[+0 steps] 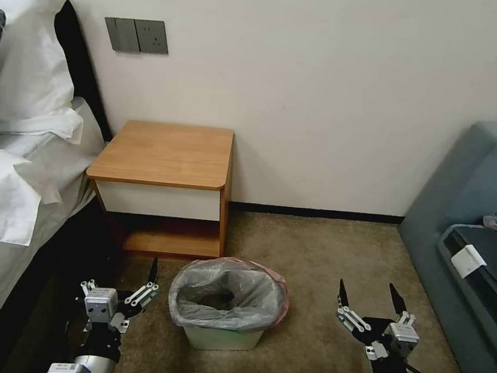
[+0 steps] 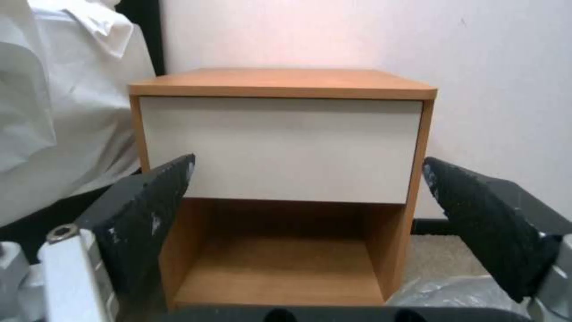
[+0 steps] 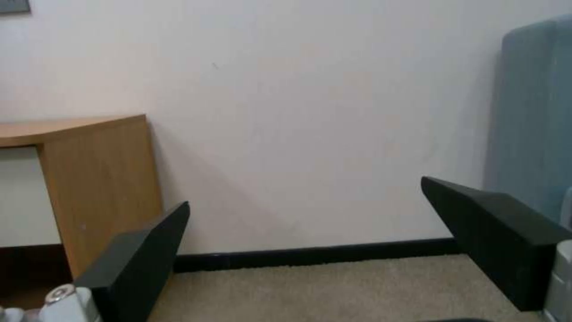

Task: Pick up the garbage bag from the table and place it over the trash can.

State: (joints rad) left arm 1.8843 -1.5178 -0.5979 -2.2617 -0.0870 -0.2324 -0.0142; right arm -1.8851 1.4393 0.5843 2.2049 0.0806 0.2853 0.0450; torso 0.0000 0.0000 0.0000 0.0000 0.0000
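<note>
A: Where is the garbage bag (image 1: 228,295) now?

B: You can see it sitting in the trash can (image 1: 223,338). Its grey plastic is folded over the rim, with a pink edge at the back. The trash can stands on the carpet (image 1: 323,258), just in front of the desk (image 1: 166,154).

A: And your left hand (image 1: 133,292)?

B: It is held up, higher than the trash can, on the bed (image 1: 7,198) side. Its fingers are spread apart and hold nothing. It does not touch the bag. In the left wrist view you look between the two black fingers (image 2: 149,205) at the desk (image 2: 280,147), and a bit of the grey bag (image 2: 453,290) peeks in near one fingertip.

A: What about your right hand (image 1: 371,307)?

B: It is on the other side of the trash can, toward the blue sofa (image 1: 471,243), and well apart from the bag. Its fingers are spread wide too, with nothing between them. In the right wrist view the fingers (image 3: 500,241) point at the wall (image 3: 310,134), with the side of the desk (image 3: 95,188) next to them.

A: Is there anything on the desk?

B: Its wooden top is bare.
</note>
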